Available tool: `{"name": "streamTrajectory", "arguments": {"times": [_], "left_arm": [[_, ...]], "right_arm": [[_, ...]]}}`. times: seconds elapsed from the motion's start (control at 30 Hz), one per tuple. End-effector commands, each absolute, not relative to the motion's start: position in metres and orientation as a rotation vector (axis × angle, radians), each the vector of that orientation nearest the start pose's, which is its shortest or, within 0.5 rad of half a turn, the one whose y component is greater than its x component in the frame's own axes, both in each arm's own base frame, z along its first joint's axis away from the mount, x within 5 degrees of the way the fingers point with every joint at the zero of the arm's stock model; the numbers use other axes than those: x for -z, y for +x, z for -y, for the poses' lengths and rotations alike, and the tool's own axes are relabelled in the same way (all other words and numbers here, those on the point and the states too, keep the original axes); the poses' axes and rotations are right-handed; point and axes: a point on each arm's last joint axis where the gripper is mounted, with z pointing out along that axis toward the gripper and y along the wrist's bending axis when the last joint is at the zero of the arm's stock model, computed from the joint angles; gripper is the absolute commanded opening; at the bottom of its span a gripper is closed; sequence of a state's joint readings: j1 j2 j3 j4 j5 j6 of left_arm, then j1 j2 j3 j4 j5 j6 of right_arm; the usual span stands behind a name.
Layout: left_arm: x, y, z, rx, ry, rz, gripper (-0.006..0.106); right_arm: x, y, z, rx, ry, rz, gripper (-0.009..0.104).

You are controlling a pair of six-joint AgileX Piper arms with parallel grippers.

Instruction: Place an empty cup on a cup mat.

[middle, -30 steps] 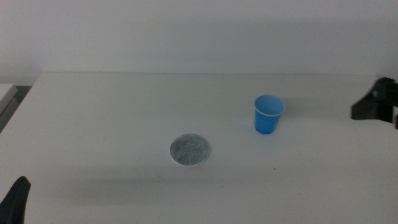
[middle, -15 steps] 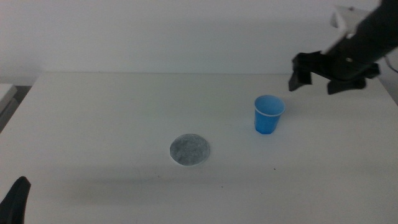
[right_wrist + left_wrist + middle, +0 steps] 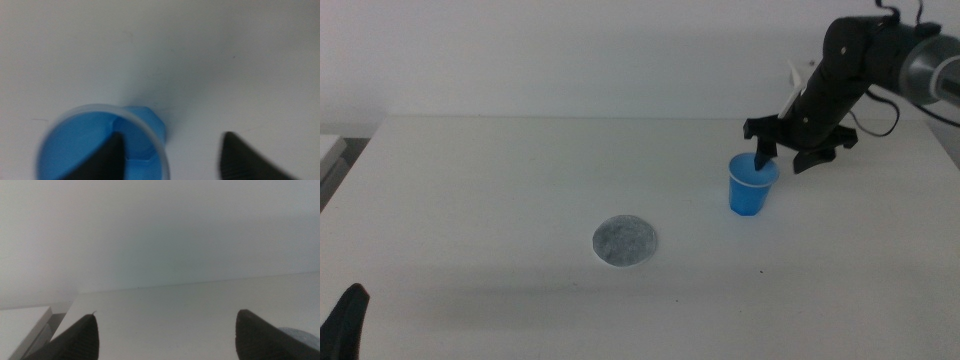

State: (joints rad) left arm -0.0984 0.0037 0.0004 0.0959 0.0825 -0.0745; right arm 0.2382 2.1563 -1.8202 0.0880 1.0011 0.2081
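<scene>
The blue cup (image 3: 752, 186) stands upright and empty on the white table, right of centre. The grey speckled cup mat (image 3: 625, 241) lies flat to its left and nearer the front, apart from it. My right gripper (image 3: 783, 157) is open and hangs over the cup's rim. In the right wrist view one jaw is inside the cup (image 3: 95, 145) and the other outside its wall, with the gripper (image 3: 172, 157) straddling the rim. My left gripper (image 3: 345, 320) waits at the front left corner, open and empty (image 3: 167, 340).
The white table (image 3: 500, 180) runs to a pale wall at the back. A small dark speck (image 3: 761, 270) lies in front of the cup. A grey sliver (image 3: 302, 336), probably the mat, shows beside one left jaw.
My right arm has come in from the right edge and lowered over the cup, so one jaw now dips inside its rim. The cup, the mat and the left arm have not moved.
</scene>
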Motion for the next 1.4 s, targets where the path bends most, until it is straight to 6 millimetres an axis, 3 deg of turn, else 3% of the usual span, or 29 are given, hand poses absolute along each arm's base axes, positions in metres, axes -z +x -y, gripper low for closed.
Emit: {"name": "streamTrajectory", "arguments": {"times": [0.0,0.1,0.23,0.33,0.43,0.63,0.83,1.07,1.37], "left_arm": [[-0.207,0.056,0.005,0.066,0.082,-1.552,0.094],[-0.207,0.056,0.005,0.066,0.082,-1.552,0.094],[-0.207,0.056,0.005,0.066,0.082,-1.552,0.094],[-0.207,0.056,0.005,0.066,0.082,-1.552,0.094],[-0.207,0.056,0.005,0.066,0.082,-1.552,0.094],[-0.207,0.056,0.005,0.066,0.082,-1.552,0.094],[-0.207,0.056,0.005,0.066,0.082,-1.552,0.094],[-0.207,0.056,0.005,0.066,0.082,-1.552,0.094],[-0.207,0.056,0.005,0.066,0.082,-1.552,0.094]], "right_arm": [[-0.206,0.454,-0.113,-0.214,0.019,-2.850,0.038],[-0.204,0.454,-0.113,-0.207,-0.031,-2.858,-0.002],[-0.238,0.442,-0.126,-0.246,-0.087,-2.799,-0.002],[-0.263,0.424,-0.149,-0.271,-0.177,-2.776,-0.002],[-0.272,0.407,-0.179,-0.293,-0.286,-2.766,-0.002],[-0.262,0.378,-0.242,-0.329,-0.456,-2.774,-0.002],[-0.246,0.369,-0.273,-0.365,-0.484,-2.765,-0.002],[-0.219,0.372,-0.290,-0.377,-0.503,-2.759,-0.002],[-0.215,0.376,-0.293,-0.374,-0.505,-2.723,0.010]]}}
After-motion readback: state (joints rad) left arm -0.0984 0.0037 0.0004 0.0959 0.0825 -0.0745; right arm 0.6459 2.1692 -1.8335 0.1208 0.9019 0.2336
